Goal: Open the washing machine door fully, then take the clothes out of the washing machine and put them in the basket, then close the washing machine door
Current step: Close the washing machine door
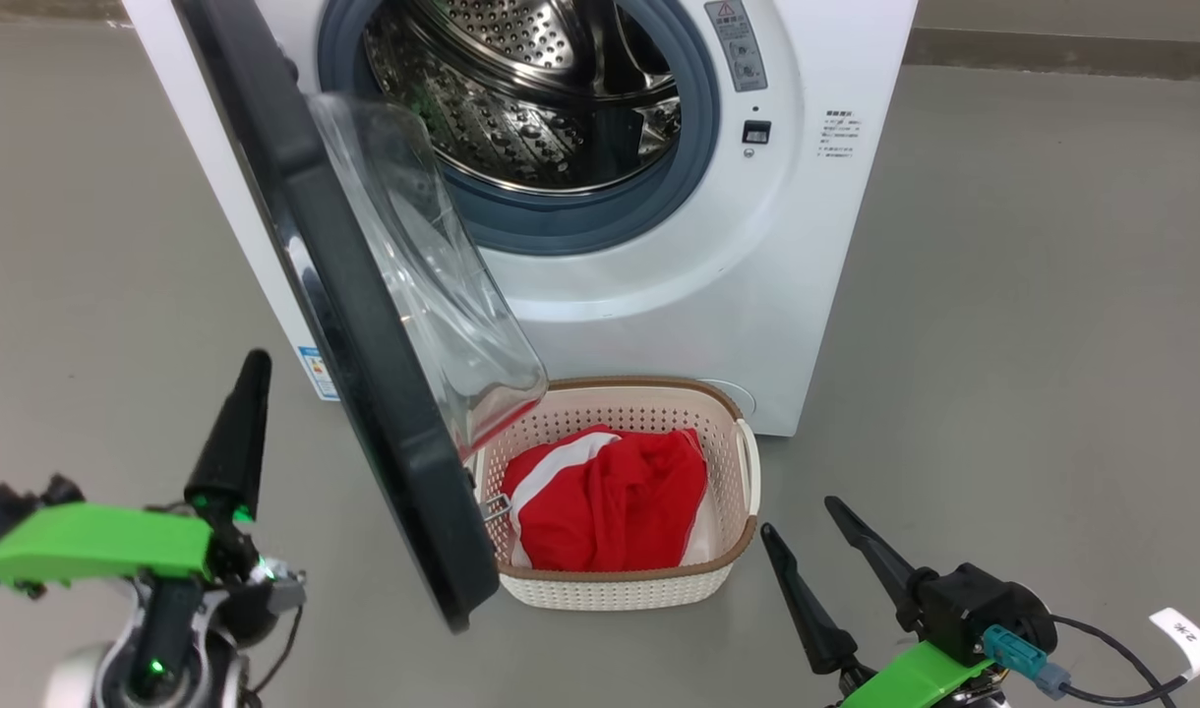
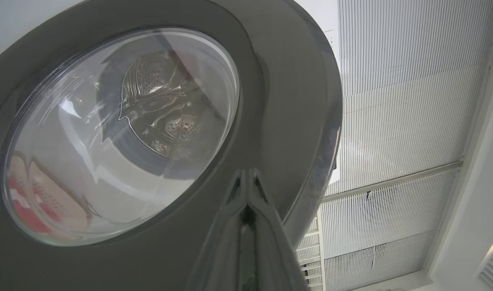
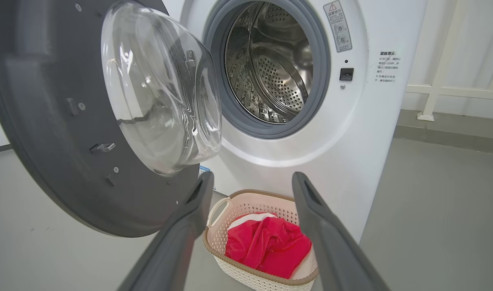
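Observation:
The washing machine (image 1: 659, 295) stands with its drum (image 1: 531, 88) bare. Its door (image 1: 364, 324) hangs open toward me, the clear window bulging right. The red clothes (image 1: 605, 511) lie in the cream basket (image 1: 620, 590) on the floor under the door's free edge. My left gripper (image 1: 251, 369) is shut with nothing in it, left of the door; in the left wrist view its joined tips (image 2: 246, 178) sit near the door's black outer rim (image 2: 287, 101). My right gripper (image 1: 802, 516) is open and empty, right of the basket, pointing at the basket (image 3: 254, 270) and clothes (image 3: 266, 246).
Grey floor (image 1: 1033, 344) spreads on both sides of the machine. A white railing (image 3: 444, 89) and a wall stand behind it on the right. A cable with a white tag (image 1: 1185, 639) trails from my right wrist.

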